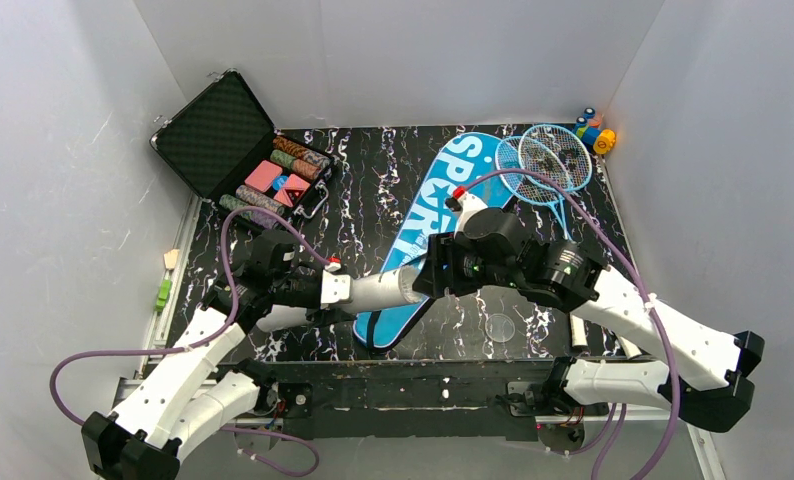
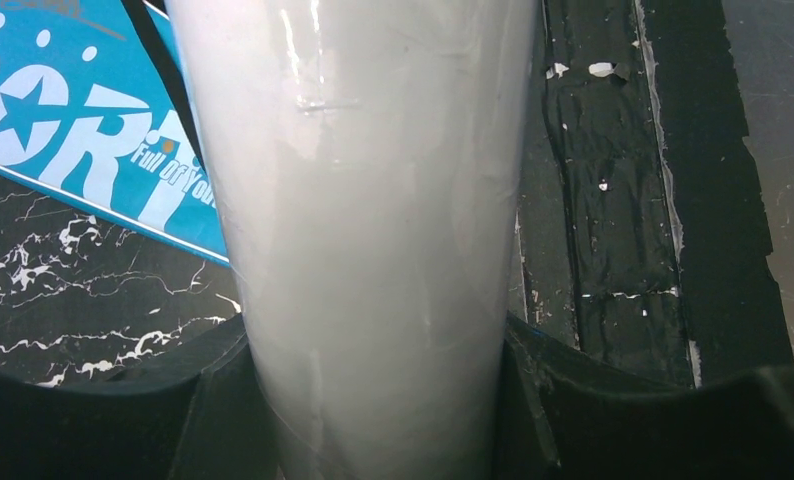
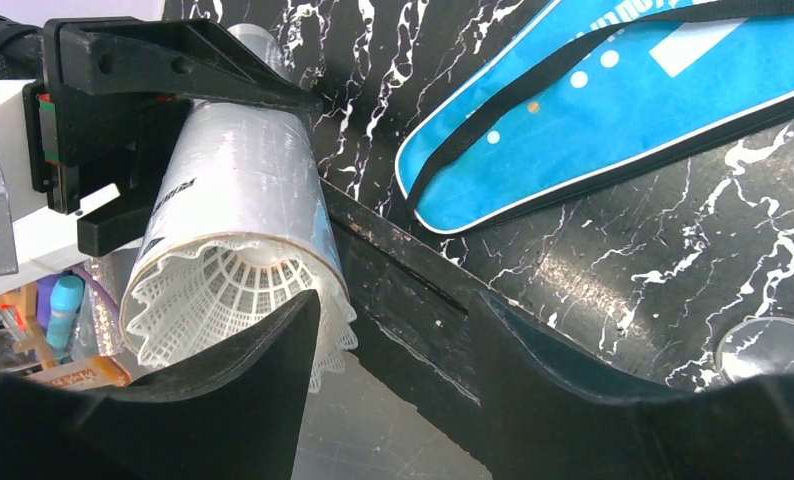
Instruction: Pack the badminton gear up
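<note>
Long white translucent tube [image 1: 378, 288] is held tilted above the black, white-veined bench [image 1: 373, 170]. Left claw [image 1: 313, 290] grips its body, a finger pressed to each side. White mesh-skirted shuttlecock [image 3: 233, 290] sits in the tube's open mouth, skirt sticking out. Right claw [image 3: 393, 330] at that end, jaws apart, nothing between them; one finger just beside the skirt, contact unclear. Big blue racket-shaped bag lettered SPORT [image 1: 443, 215] lies flat beneath the tube. Two thin blue-framed rackets [image 1: 548, 160] far right, heads overlapping, beside the bag's wide end. Clear round disc [image 1: 500, 327] near front edge
</note>
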You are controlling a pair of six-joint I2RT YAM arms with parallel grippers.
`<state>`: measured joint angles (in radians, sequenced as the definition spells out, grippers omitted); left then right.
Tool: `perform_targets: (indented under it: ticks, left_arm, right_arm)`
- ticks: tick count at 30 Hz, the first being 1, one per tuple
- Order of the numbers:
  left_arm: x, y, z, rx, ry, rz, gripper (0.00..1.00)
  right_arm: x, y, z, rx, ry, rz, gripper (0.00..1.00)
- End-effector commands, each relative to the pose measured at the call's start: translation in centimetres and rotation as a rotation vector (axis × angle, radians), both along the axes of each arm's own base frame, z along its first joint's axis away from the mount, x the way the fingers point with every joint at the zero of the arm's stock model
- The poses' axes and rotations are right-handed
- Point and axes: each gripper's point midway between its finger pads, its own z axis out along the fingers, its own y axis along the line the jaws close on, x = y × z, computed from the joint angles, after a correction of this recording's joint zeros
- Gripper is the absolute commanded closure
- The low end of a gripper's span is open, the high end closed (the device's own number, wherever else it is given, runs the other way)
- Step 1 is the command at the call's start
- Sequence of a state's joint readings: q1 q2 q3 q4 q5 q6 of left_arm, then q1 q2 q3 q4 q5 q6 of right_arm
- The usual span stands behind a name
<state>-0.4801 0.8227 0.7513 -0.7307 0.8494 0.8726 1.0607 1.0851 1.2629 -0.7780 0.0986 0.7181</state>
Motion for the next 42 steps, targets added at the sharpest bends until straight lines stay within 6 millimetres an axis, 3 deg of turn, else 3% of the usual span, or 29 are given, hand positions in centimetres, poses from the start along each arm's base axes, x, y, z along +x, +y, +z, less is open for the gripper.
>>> perform_targets:
  ticks: [1, 13, 18, 22, 27, 31, 38, 42]
  left_arm:
    - [-0.1, -0.7, 3.0, -0.068, -0.058, -0.032, 1.00]
    - [-0.2, -1.0, 4.1, -0.101, -0.052, -0.036, 1.00]
    - [0.0, -0.9, 3.3, -0.087, -0.039, -0.026, 1.00]
    - [-0.1, -0.7, 2.1, -0.066, -0.030, -0.018, 1.00]
    - [0.3, -0.3, 1.0, -0.037, -0.044, -0.006, 1.00]
    - [0.9, 0.0, 0.4, -0.005, -0.060, 0.014, 1.00]
    - [1.6, 0.8, -0.7, 0.054, -0.068, 0.057, 1.00]
    - [1.7, 1.2, -1.2, 0.081, -0.058, 0.071, 1.00]
  right_arm:
    - [0.6, 1.9, 0.6, 0.062, -0.026, 0.026, 0.36]
    - [1.2, 5.0, -0.9, 0.071, 0.011, 0.067, 0.37]
    - [1.4, 5.6, 0.8, 0.119, -0.005, 0.070, 0.31]
    - [1.0, 3.6, 4.2, 0.228, -0.014, 0.063, 0.29]
    - [1.8, -2.2, 5.3, 0.316, -0.020, -0.054, 0.28]
    - [2.5, -5.8, 1.9, 0.241, 0.020, -0.159, 0.28]
    - [1.9, -9.9, -11.5, -0.110, 0.226, -0.302, 0.43]
    - [1.7, -11.8, -16.3, -0.211, 0.271, -0.388, 0.46]
